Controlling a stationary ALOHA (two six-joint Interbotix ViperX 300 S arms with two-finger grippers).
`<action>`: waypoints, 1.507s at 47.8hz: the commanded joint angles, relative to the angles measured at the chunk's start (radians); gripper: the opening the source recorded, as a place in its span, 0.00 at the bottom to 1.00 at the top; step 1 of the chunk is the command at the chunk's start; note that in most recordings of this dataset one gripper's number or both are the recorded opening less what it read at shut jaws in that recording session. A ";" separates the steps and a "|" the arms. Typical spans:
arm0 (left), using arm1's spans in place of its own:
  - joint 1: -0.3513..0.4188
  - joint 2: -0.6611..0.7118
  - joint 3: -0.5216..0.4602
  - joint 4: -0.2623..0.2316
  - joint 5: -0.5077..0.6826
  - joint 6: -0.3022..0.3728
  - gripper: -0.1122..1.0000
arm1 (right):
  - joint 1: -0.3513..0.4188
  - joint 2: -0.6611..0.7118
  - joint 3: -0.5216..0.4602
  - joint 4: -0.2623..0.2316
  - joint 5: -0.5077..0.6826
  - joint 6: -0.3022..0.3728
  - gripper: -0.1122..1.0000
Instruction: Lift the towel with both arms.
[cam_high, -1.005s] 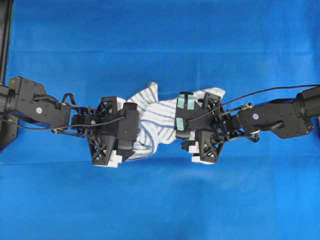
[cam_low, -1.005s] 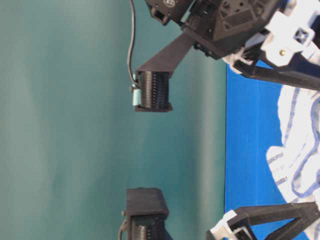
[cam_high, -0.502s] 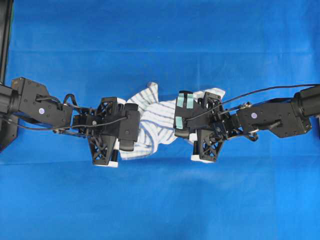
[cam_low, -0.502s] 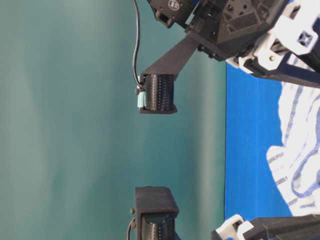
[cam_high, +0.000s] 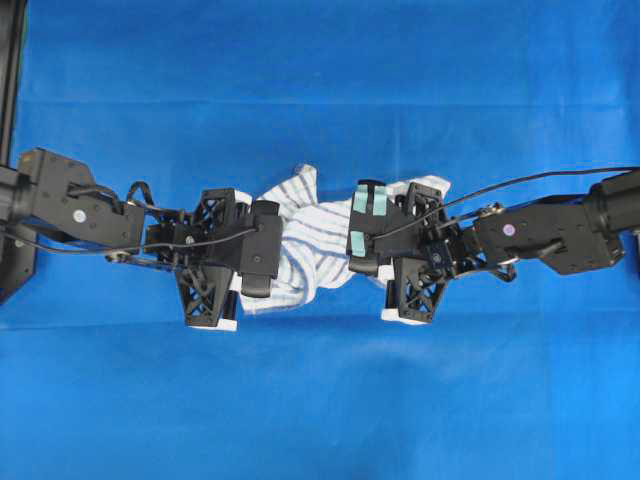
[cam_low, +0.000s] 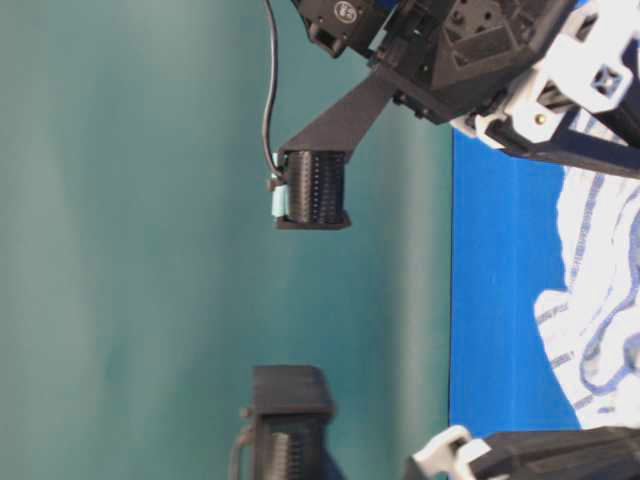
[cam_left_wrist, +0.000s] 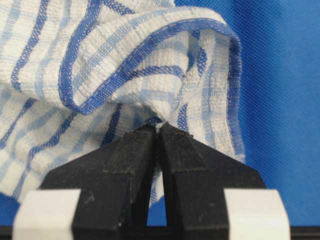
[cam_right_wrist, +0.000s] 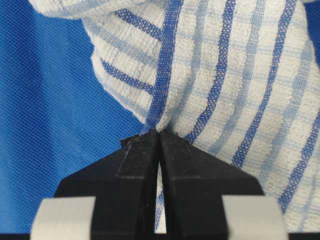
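Note:
The towel (cam_high: 312, 235), white with thin blue stripes, lies bunched on the blue cloth between my two arms. My left gripper (cam_high: 264, 264) is at its left end and is shut: in the left wrist view the black fingertips (cam_left_wrist: 157, 126) pinch a fold of the towel (cam_left_wrist: 100, 65). My right gripper (cam_high: 362, 246) is at the towel's right end. It is shut too, with its tips (cam_right_wrist: 158, 132) closed on a pleat of the towel (cam_right_wrist: 235, 75). In the table-level view the towel (cam_low: 600, 300) rests on the cloth between both arms.
A large plain blue cloth (cam_high: 320, 90) covers the whole table. A black post (cam_high: 10, 80) stands at the left edge. A cable (cam_high: 540, 182) runs along the right arm. The table-level view shows the cloth's edge (cam_low: 452, 300) against a teal backdrop.
Both grippers have gone from wide open to shut on the towel. The towel's two ends are drawn into pinched folds. The arms have barely shifted.

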 joint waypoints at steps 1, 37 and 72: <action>0.002 -0.078 -0.038 -0.002 0.057 0.003 0.11 | -0.002 -0.080 -0.023 0.003 0.025 0.002 0.11; 0.117 -0.537 -0.258 0.008 0.522 0.009 0.11 | -0.002 -0.508 -0.301 -0.054 0.555 -0.087 0.11; 0.141 -0.637 -0.506 0.011 0.721 0.009 0.11 | 0.028 -0.529 -0.647 -0.057 0.801 -0.218 0.11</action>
